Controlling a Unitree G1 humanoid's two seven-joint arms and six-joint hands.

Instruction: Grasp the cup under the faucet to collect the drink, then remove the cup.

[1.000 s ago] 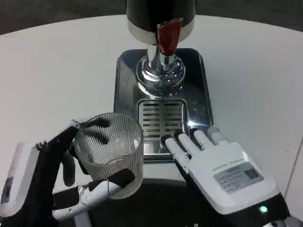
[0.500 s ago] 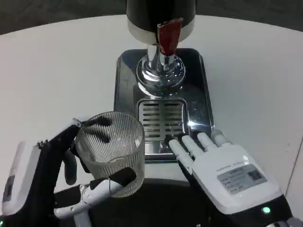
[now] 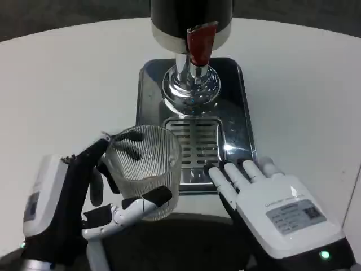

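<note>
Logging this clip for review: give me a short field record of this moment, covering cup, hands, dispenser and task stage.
cup: ribbed clear glass cup, upright, looks empty
left hand: left hand grips the cup
right hand: right hand flat, fingers at the drip tray front edge
faucet: red faucet lever above the grate
stage: cup not yet under faucet

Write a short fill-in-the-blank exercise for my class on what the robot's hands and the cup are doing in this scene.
1. The ribbed glass cup is held by the robot's ____ hand.
2. The faucet's lever is coloured ____.
3. The right hand holds ____.
4. The slotted grate sits in a shiny ____ tray.

Missing words: left; red; nothing; metal
</note>
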